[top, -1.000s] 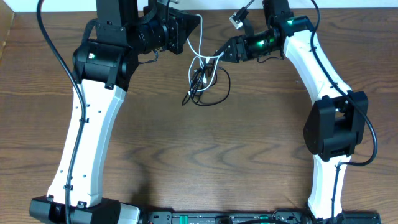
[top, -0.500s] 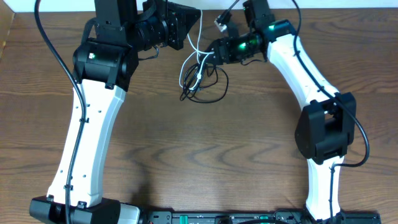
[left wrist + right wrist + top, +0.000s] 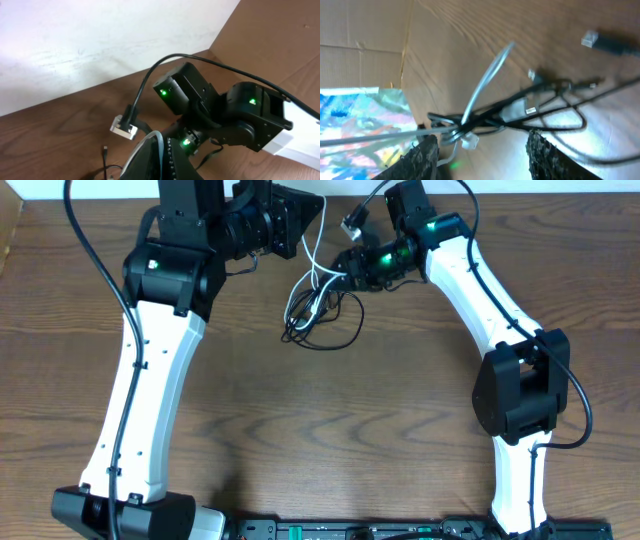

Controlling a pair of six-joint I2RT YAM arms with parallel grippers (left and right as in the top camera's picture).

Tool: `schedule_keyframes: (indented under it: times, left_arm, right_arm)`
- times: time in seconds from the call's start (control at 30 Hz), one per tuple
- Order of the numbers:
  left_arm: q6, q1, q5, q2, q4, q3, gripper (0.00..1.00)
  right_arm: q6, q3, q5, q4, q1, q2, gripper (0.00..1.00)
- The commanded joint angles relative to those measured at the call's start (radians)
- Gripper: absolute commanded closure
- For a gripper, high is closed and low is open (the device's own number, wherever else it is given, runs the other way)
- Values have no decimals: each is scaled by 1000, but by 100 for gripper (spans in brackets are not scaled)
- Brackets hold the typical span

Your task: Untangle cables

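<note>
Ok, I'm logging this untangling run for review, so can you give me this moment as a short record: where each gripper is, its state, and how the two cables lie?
left gripper: near the far edge of the table, shut on the white cable
right gripper: jaws open, straddling the spot where both cables cross
white cable: runs up from the bundle to the left gripper
black cable: hangs in loops above the table, crossed with the white one
status: cables not yet separated
</note>
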Motion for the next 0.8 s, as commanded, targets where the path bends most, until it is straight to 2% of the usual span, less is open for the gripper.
schedule_keyframes:
  times: [0.0, 0.13, 0.4, 0.6, 0.77]
  left_arm:
    - [-2, 3, -9, 3, 9, 23, 93]
    - [-2, 3, -9, 5, 10, 23, 93]
    - [-10, 3, -8, 7, 11, 23, 93]
    - [-39, 3, -8, 7, 17, 23, 92]
    - [-42, 3, -8, 7, 19, 23, 92]
  right_arm:
    - [-35, 12, -15, -31, 2, -12, 46]
    - [-77, 12, -51, -36, 5, -12, 39]
    - [-74, 12, -55, 2, 52, -12, 37]
    - [132, 11, 163, 105, 104, -7, 36]
    - [336, 10, 447, 133, 131, 8, 37]
